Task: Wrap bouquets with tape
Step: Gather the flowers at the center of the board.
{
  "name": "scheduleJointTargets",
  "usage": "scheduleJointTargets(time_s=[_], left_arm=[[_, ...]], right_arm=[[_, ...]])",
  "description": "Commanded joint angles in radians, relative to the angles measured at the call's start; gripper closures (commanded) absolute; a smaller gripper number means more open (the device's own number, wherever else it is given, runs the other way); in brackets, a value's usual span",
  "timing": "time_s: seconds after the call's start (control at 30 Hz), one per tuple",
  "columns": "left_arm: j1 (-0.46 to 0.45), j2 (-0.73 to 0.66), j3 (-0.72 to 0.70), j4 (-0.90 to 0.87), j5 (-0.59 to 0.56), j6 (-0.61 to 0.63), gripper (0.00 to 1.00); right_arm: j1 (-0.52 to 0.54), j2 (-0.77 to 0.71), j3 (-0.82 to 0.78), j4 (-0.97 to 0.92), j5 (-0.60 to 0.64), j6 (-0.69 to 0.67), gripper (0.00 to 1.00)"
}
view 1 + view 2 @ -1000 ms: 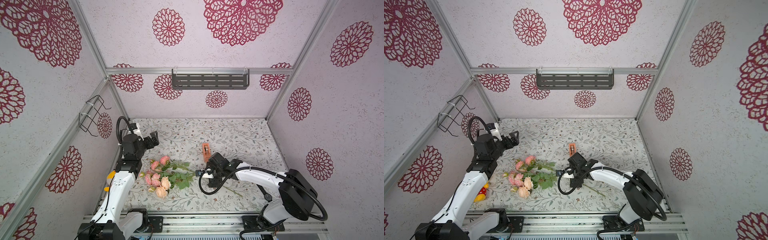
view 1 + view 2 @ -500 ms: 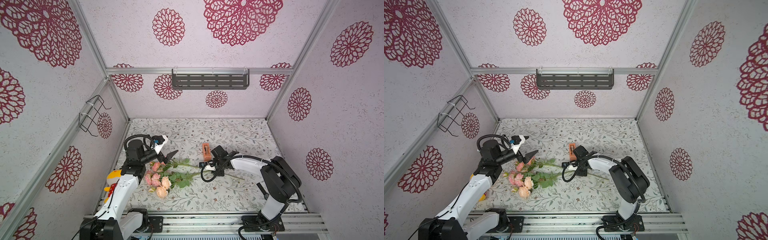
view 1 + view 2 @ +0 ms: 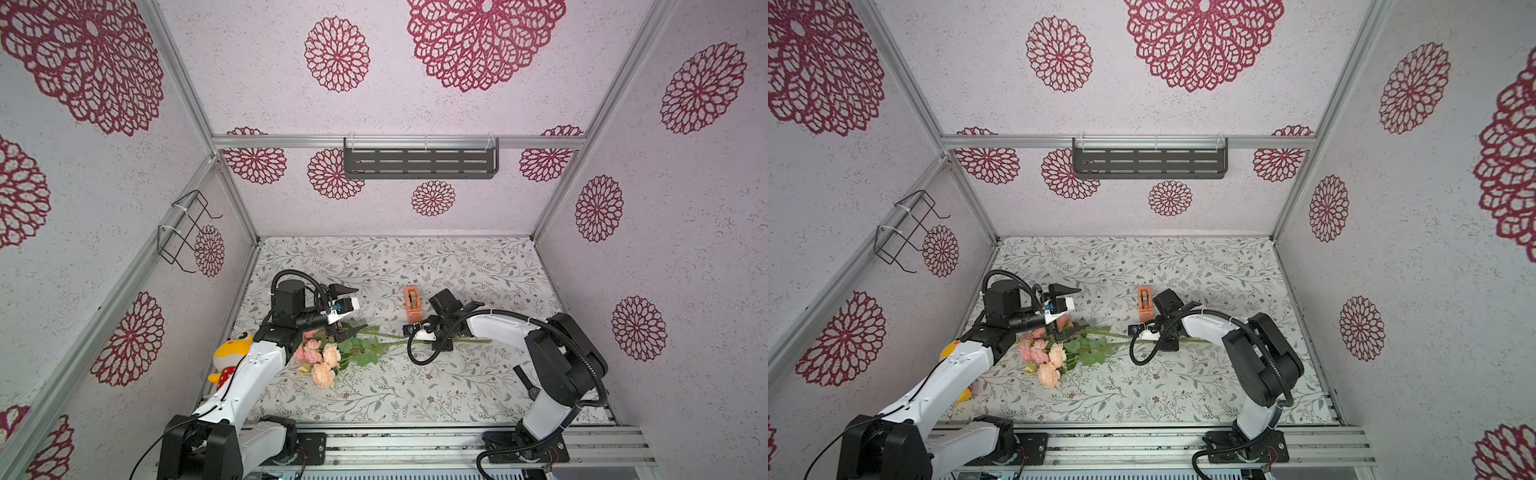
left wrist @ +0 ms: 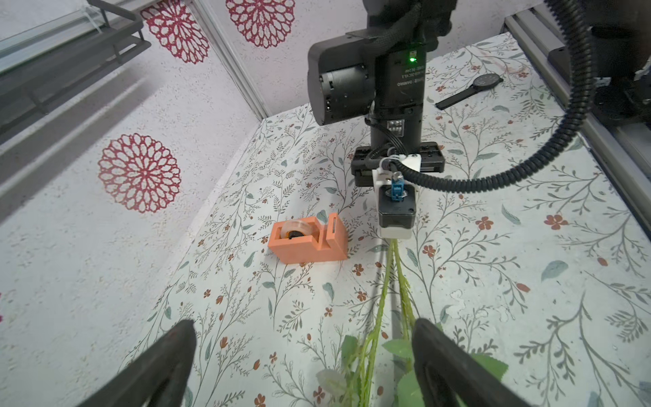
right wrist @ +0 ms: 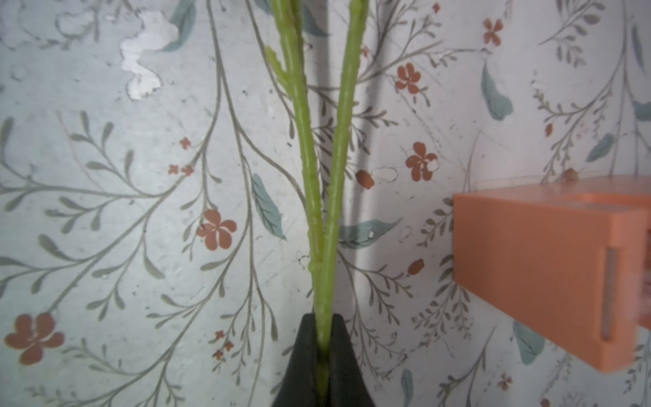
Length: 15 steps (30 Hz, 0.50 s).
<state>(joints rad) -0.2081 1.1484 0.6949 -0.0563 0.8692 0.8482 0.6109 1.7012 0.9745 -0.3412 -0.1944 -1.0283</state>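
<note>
The bouquets [image 3: 320, 363] [image 3: 1044, 359] lie on the patterned floor, pink and peach blooms to the left, green stems [image 4: 385, 303] running right. My right gripper [image 5: 322, 326] is shut on two of those stems [image 5: 327, 197] at their far end, beside the orange tape dispenser [image 3: 412, 305] [image 3: 1145, 305] [image 4: 308, 239] [image 5: 549, 267]. In both top views the right arm [image 3: 494, 322] reaches in from the right. My left gripper [image 3: 360, 307] [image 3: 1083, 306] [image 4: 303, 324] is open, hovering over the leafy part of the stems; the stems pass just inside one finger [image 4: 433, 349].
A black wristwatch [image 4: 472, 90] lies on the floor beside the right arm. A yellow plush toy [image 3: 232, 353] sits by the left arm. A dark shelf [image 3: 419, 162] hangs on the back wall and a wire basket [image 3: 187, 232] on the left wall.
My right gripper has shut on the stems and swung their ends back toward the tape dispenser. My left arm has moved from the back left to above the bouquets, still open.
</note>
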Motion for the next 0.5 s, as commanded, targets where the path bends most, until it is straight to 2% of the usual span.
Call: scheduleJointTargets(time_s=[0.0, 0.2, 0.27, 0.3, 0.4, 0.47], left_arm=[[-0.055, 0.004, 0.007, -0.056, -0.025, 0.094, 0.02], [-0.072, 0.013, -0.022, -0.006, -0.067, 0.084, 0.02], [-0.076, 0.011, -0.011, -0.027, -0.064, 0.091, 0.02], [-0.076, 0.010, -0.012, -0.027, -0.063, 0.094, 0.02], [-0.089, 0.012, -0.029, 0.023, -0.098, 0.082, 0.02], [-0.158, 0.021, -0.059, 0.081, -0.230, 0.122, 0.02]], right_arm=[[-0.003, -0.031, -0.004, 0.050, -0.060, -0.062, 1.00], [-0.003, 0.038, 0.034, 0.059, -0.010, -0.096, 0.98], [-0.003, 0.046, 0.064, 0.012, -0.017, -0.078, 0.73], [-0.003, 0.038, 0.071, -0.004, -0.024, -0.071, 0.64], [-0.003, -0.023, 0.064, -0.023, -0.060, -0.054, 0.51], [-0.002, -0.074, 0.052, -0.031, -0.069, -0.037, 0.45]])
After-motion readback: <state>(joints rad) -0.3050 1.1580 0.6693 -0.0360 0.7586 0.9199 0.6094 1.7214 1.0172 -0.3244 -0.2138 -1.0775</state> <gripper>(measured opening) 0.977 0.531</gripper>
